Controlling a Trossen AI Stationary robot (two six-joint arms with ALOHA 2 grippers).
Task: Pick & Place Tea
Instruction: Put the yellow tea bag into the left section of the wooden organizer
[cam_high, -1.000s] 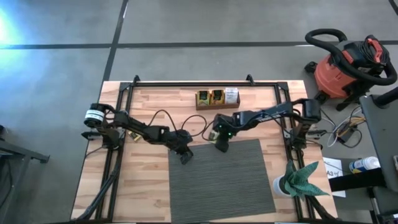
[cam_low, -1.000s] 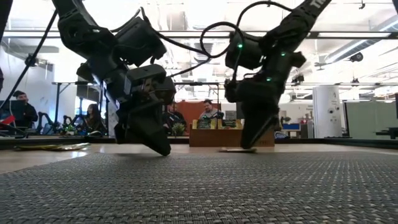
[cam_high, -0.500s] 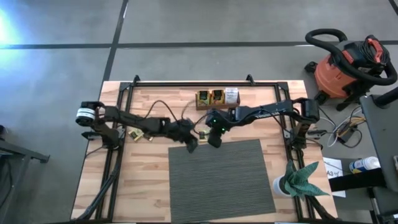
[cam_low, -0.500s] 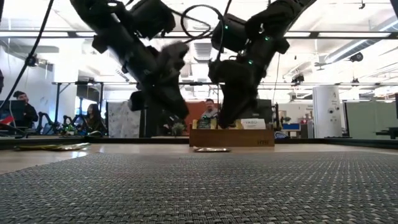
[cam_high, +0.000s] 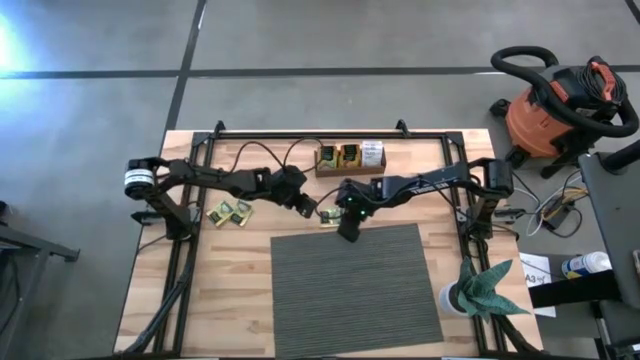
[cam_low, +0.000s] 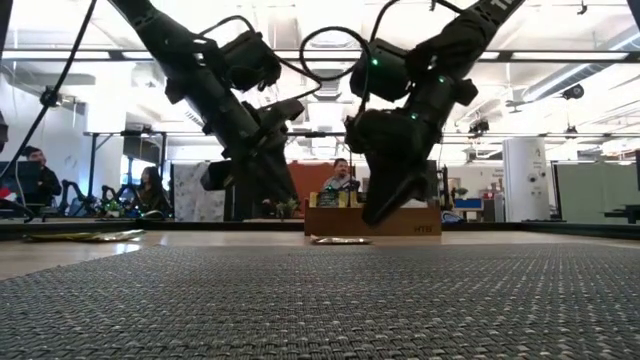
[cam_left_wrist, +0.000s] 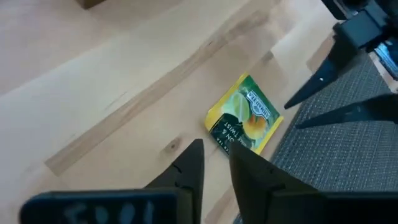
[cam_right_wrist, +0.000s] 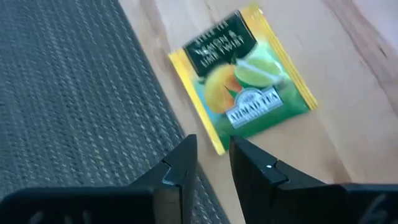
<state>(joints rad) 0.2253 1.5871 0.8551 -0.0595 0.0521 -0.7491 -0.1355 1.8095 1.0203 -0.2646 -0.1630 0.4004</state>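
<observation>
Between my two grippers, a yellow-green sachet (cam_high: 328, 218) is lying flat on the bare wood table (cam_high: 230, 290), just off the far edge of the grey mat (cam_high: 355, 285) and not resting on it. I am holding the right gripper (cam_high: 346, 232) close above it, at the mat's far edge, with its fingers standing a narrow slit apart and gripping nothing. I am keeping the left gripper (cam_high: 308, 212) just beside the sachet on the other side, its fingers likewise only slightly parted and empty.

I am judging the job to be partly done. The wooden tray (cam_high: 350, 158) at the far side of the table is already carrying sachets in its compartments, though I cannot count them. Two more sachets (cam_high: 229, 212) are waiting on the wood nearer the left arm's base, well apart from this one, so at least three are left to place.

The sachet is nearly square, so I am reading no real long axis. In the high view it is sitting with its edges roughly along the mat's edge. It is lying printed face up, with its lettering upside down in the right wrist view.
</observation>
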